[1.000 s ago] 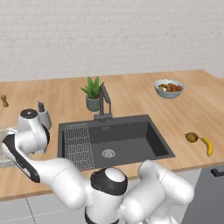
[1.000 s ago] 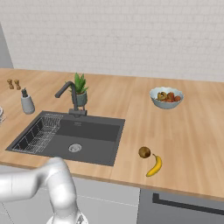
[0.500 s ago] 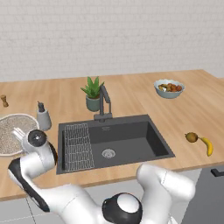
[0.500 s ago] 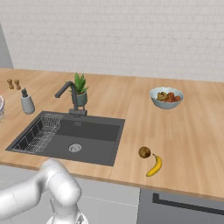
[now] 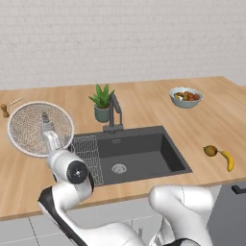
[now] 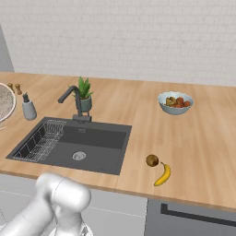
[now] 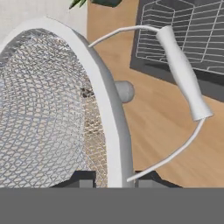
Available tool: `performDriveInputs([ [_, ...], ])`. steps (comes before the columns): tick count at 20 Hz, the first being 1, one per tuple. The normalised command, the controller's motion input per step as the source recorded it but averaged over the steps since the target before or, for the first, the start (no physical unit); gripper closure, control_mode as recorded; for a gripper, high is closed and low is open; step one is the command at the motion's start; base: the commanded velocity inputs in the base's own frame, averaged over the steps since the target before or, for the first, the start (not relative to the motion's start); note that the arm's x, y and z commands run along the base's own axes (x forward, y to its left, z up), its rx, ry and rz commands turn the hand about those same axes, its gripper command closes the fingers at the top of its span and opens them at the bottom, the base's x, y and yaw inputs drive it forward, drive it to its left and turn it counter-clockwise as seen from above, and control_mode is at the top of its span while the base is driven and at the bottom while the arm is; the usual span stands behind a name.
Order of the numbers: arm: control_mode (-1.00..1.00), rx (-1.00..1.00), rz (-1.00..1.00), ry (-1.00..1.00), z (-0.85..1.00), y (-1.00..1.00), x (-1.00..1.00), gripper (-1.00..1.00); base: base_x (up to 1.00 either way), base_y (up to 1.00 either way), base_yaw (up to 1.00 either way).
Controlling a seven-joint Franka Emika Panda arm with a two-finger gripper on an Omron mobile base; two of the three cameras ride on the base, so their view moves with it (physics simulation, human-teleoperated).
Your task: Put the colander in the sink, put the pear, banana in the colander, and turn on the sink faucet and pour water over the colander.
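Hand view: my jaws are clamped on the rim of the colander (image 7: 52, 113), held tilted on edge above the worktop (image 5: 144, 103), left of the sink (image 5: 139, 151). Pear (image 5: 210, 150) and banana (image 5: 229, 160) lie right of it.

base views: behind arm, left/right, share sink (image 5: 129, 151) | hand view: close on colander (image 7: 48, 109)

Colander raised on edge left of the sink; fruit on the counter to its right.
The mesh colander (image 5: 41, 129) stands tilted, off the counter. The dark sink (image 5: 139, 153) holds a wire rack. The pear (image 5: 210, 151) and banana (image 5: 229, 160) lie just beside each other. The faucet (image 5: 114, 111) stands behind the basin.
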Motion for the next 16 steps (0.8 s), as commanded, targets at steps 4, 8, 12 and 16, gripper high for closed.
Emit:
performDriveInputs([
  [4,-1.0,0.24,-0.19,0.06,1.0,-0.94,-0.25,1.0,0.0,0.0,0.0],
  [8,-1.0,0.09,-0.16,0.23,1.0,-1.0,-0.23,1.0,0.0,0.0,0.0],
  [12,-1.0,0.0,-0.13,0.39,1.0,-1.0,-0.09,1.0,0.0,0.0,0.0],
  [16,-1.0,0.0,0.01,0.36,0.92,-1.0,-0.39,1.0,0.0,0.0,0.0],
])
